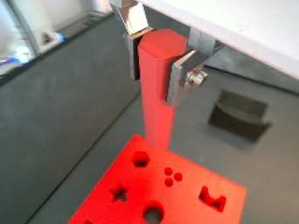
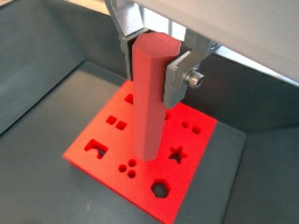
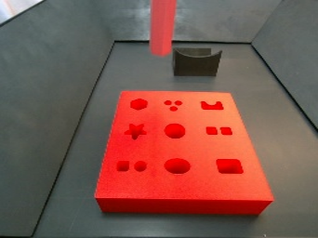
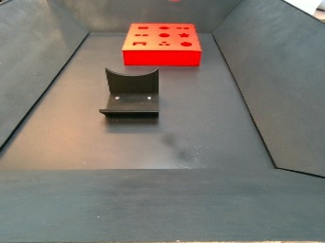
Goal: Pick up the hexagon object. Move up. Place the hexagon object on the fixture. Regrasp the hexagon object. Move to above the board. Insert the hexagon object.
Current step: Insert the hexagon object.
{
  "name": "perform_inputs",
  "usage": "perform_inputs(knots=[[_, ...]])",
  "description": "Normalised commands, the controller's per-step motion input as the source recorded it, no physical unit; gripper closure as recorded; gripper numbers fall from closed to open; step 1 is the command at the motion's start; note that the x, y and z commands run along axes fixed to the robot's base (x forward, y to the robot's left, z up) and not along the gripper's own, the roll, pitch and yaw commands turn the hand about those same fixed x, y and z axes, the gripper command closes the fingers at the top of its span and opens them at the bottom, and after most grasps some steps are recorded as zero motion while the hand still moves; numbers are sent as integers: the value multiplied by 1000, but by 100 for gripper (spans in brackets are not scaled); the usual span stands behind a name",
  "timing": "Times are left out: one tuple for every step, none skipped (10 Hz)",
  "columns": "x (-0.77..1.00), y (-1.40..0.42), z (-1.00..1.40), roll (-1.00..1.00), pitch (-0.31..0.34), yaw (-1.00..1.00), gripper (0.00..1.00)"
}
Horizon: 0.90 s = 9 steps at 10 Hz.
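The hexagon object (image 1: 158, 87) is a slim red six-sided bar hanging upright, and my gripper (image 1: 158, 59) is shut on its upper end. Both wrist views show a silver finger (image 2: 179, 79) pressed against each side of the hexagon object (image 2: 149, 101). Below lies the board (image 1: 176, 197), a flat red slab with shaped holes, and the bar's lower end is in the air, clear of it. A side view shows the bar (image 3: 163, 28) near the board's (image 3: 180, 139) far edge, left of the fixture (image 3: 196, 60). The gripper itself is above that view's frame.
The dark fixture (image 4: 131, 92) stands on the grey floor, apart from the board (image 4: 162, 45). Sloping dark walls (image 3: 56, 93) enclose the floor on all sides. The fixture (image 1: 239, 116) also shows beside the held bar in a wrist view.
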Motion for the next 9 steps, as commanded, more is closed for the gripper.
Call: perform_inputs(knots=[[0, 0, -443, -296, -83, -731, 100], [0, 14, -434, -300, -90, -640, 100], [-140, 189, -429, -336, -64, -449, 100], [-340, 503, -546, -336, 0, -171, 100], [-566, 657, -623, -279, 0, -29, 100], [-640, 663, -663, -256, 0, -23, 100], [-477, 357, -517, -350, -14, -249, 100], [-291, 29, -314, -387, -139, -486, 100], [-166, 0, -243, -400, -220, -583, 100]])
